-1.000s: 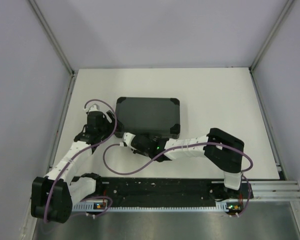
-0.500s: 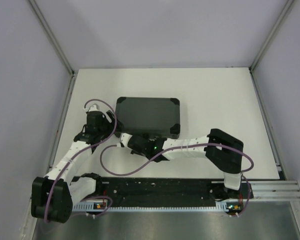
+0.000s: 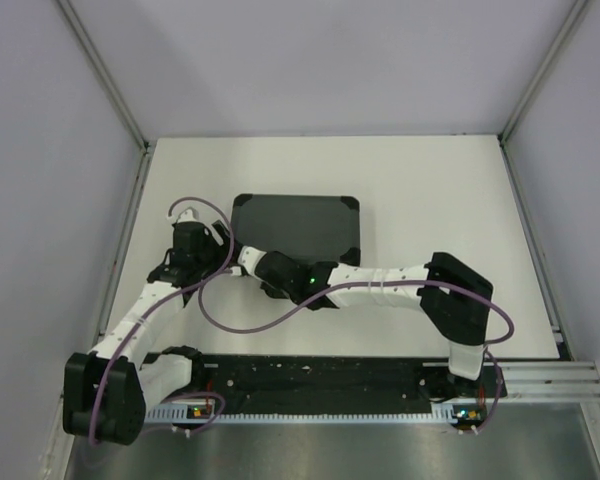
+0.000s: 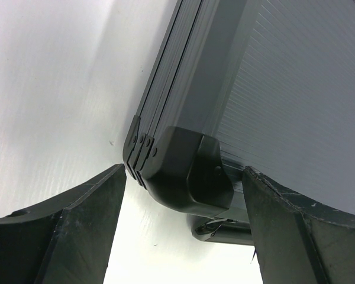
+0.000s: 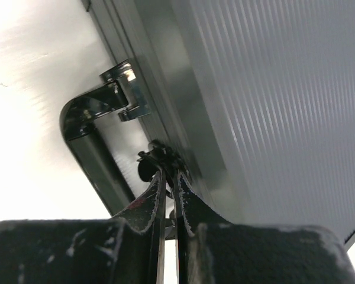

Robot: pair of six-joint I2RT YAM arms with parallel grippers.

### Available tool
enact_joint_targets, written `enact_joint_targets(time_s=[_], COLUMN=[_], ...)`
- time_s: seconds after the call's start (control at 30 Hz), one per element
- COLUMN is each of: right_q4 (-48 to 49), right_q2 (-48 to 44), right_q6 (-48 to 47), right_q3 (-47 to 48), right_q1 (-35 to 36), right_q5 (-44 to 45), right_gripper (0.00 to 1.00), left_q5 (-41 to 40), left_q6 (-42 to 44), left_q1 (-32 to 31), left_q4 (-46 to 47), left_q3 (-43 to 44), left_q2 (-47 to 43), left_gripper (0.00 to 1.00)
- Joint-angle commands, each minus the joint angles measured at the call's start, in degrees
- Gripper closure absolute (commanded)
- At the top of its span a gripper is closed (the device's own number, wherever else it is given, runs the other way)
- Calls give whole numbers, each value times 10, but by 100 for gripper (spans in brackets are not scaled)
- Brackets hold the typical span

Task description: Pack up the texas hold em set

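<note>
The texas hold em set shows only as its black hard case, which lies closed and flat on the white table. My left gripper is open. Its jaws straddle the case's near left corner cap without touching it. My right gripper is shut. Its tips press against a small latch on the case's front side, just beside the black handle. I cannot tell whether anything thin is pinched between them. Chips, card boxes and buttons are out of view.
Grey walls close in the table on the left, back and right. A metal rail with both arm bases runs along the near edge. Purple cables loop over the table in front of the case.
My right gripper has closed and risen, moving a little toward the case. The left arm and the case have stayed put.
</note>
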Motion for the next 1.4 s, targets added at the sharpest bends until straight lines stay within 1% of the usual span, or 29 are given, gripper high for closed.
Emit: enact_joint_targets(time_s=[0.0, 0.33, 0.5, 0.53, 0.63, 0.77, 0.83, 0.97, 1.17, 1.23, 1.37], right_q4=[49, 44, 28, 19, -2, -16, -16, -23, -21, -13, -16], right_q2=[-4, -7, -17, -21, -44, -91, -116, -156, -204, -225, -255], right_q6=[-4, 43, 65, 71, 96, 145, 169, 188, 224, 234, 293], right_q3=[58, 74, 75, 75, 71, 50, 34, 12, -38, -63, -96], right_q1=[-14, -18, -28, -31, -37, -56, -68, -96, -164, -188, -249], right_q5=[91, 172, 151, 140, 100, 33, 15, -6, -34, -51, -91], right_gripper=[100, 100, 99, 96, 82, 65, 59, 51, 34, 30, 25], left_q5=[-23, -14, -14, -14, -14, -18, -19, -17, -14, 13, 75], left_q6=[25, 27, 29, 31, 33, 41, 43, 49, 54, 56, 33], left_q1=[6, 6, 6, 7, 7, 7, 7, 7, 7, 7, 7], left_q4=[-70, -67, -71, -72, -79, -96, -103, -117, -129, -138, -145], left_q3=[-9, -2, -1, 0, 6, 27, 44, 76, 106, 115, 117], left_q2=[28, 51, 56, 56, 52, 38, 33, 28, 29, 31, 24], left_gripper=[17, 21, 21, 21, 21, 21, 20, 19, 18, 17, 18])
